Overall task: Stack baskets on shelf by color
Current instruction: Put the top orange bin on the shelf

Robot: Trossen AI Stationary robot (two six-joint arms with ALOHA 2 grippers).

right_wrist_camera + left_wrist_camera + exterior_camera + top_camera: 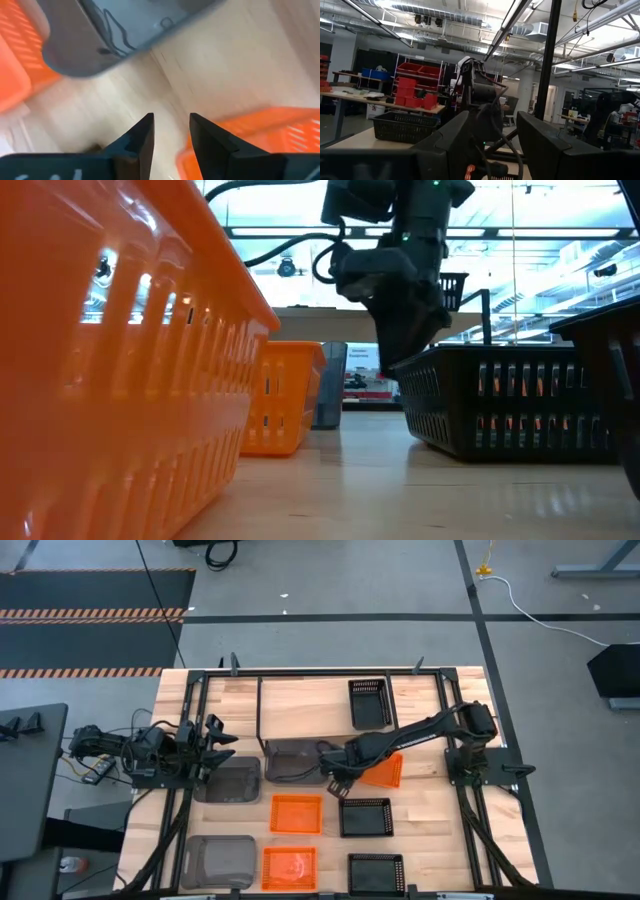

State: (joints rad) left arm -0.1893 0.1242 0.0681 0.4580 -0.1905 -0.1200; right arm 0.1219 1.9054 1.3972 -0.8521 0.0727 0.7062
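Hovering over bare table [300, 700] at mid-board, the right gripper [170, 131] holds nothing; its jaws stand slightly parted. An orange basket [260, 135] lies just beside one finger, a grey basket [125, 35] ahead, apart. Left gripper [218, 747] waits near the left edge, jaws spread, empty.

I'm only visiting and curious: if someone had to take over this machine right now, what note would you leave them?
Left end effector: open, empty, waiting at the table's left side.
Right end effector: open, empty, low over the table between a grey basket and an orange basket.
Done: one black basket sits on the shelf.
Left: every other basket lies singly on the table: two more grey, two more orange, two black. No stack has been started.
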